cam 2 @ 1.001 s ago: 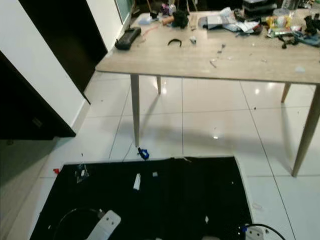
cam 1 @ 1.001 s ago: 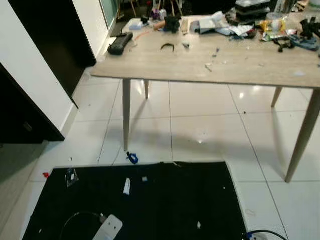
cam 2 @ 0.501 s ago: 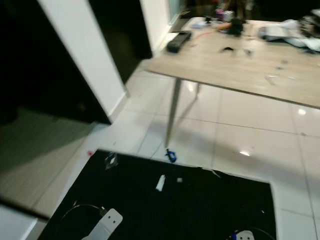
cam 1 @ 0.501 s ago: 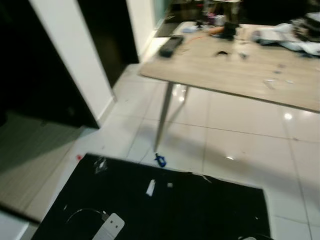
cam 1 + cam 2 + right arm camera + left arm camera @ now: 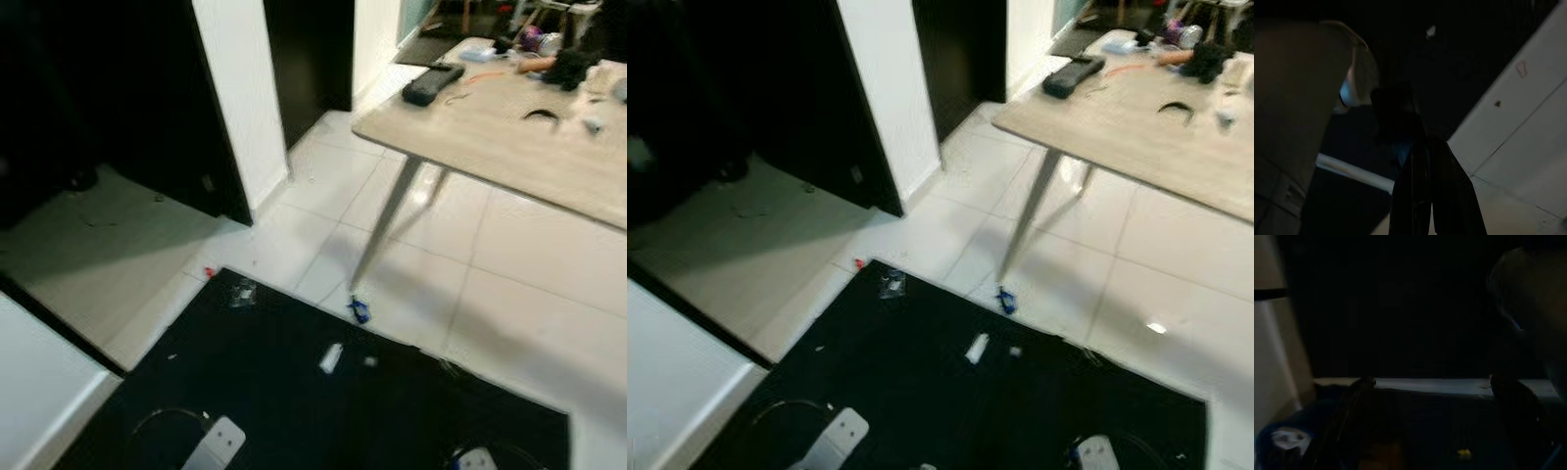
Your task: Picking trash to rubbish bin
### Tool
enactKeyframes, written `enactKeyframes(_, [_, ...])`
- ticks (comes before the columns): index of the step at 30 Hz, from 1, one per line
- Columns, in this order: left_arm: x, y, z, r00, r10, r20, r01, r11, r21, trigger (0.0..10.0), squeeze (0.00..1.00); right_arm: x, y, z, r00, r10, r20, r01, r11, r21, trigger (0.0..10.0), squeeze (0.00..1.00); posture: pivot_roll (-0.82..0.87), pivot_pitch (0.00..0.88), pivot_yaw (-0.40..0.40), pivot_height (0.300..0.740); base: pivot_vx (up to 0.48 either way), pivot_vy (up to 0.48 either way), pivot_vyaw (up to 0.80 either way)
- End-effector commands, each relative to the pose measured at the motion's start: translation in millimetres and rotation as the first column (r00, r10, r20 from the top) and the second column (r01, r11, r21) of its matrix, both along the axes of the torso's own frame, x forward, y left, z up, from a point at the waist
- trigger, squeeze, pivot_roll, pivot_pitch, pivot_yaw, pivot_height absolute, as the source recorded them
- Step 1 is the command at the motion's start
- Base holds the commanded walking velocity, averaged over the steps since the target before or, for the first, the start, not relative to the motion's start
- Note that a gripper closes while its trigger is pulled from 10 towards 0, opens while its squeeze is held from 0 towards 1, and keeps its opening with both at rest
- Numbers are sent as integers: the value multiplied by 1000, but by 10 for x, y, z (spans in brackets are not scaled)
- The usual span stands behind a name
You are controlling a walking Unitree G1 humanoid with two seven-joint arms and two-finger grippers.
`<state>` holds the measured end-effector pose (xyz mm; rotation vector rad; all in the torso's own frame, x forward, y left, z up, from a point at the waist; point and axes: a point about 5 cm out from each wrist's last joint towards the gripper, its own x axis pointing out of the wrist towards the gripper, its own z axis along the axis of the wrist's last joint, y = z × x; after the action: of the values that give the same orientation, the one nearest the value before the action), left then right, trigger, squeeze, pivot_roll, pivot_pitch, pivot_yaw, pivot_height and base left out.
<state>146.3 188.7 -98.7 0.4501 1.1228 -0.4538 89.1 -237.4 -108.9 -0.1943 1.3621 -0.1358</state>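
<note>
Gripper status first: my right gripper [image 5: 1420,196] hangs low in its dark wrist view, its two black fingers pressed together with a dark, partly blue object held at their tips, a pale strip of floor tile beyond; my left gripper [image 5: 1430,431] hangs idle in deep shade, and I cannot tell whether its fingers are parted or together. From the head camera I look down on a black mat [image 5: 294,411] filling the lower half of the frame, with white floor tiles [image 5: 509,294] around it. Litter lies scattered there: a small white scrap [image 5: 331,357] on the mat near frame centre, a tiny pale bit [image 5: 369,361] just beside it, a clear crumpled wrapper [image 5: 242,292] near the mat's upper left edge, a blue scrap [image 5: 360,311] on the tile beside the worktop leg [image 5: 387,223], and a red speck [image 5: 208,271] on the tile to the left. The wooden worktop [image 5: 490,137] runs across the upper right, carrying a black remote-like object [image 5: 432,83], a dark curved band [image 5: 540,116] and clutter at its far end. Dark doorways [image 5: 108,108] fill the upper left. I can make out a blue rubbish bin at the lower left of my left wrist view. My judgement: the job is barely begun, if at all; only my right arm carries anything I can see, every piece on the floor remains to be collected, and a bin is already in view.
</note>
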Motion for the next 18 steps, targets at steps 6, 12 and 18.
enactKeyframes(6, [116, -60, 37, 999, 28, 40, -27, 999, -23, 10000, 0, -29, -44, 5, 1000, 20, -16, -20, 1000, -1, 10000, 0, -94, 0, 100, 740, 0, 0, 743])
enactKeyframes(12, [124, -140, 32, 999, 10, 37, -9, 999, -34, 10000, 0, -24, -85, 17, 1000, 10, -10, -10, 1000, -4, 10000, 0, -105, 0, 95, 740, 0, 0, 742])
enactKeyframes(18, [108, -145, 26, 999, -2, 34, 3, 999, -36, 10000, 0, 24, -104, 33, 1000, 21, -1, -21, 1000, -9, 10000, 0, -94, 0, 94, 740, 0, 0, 744])
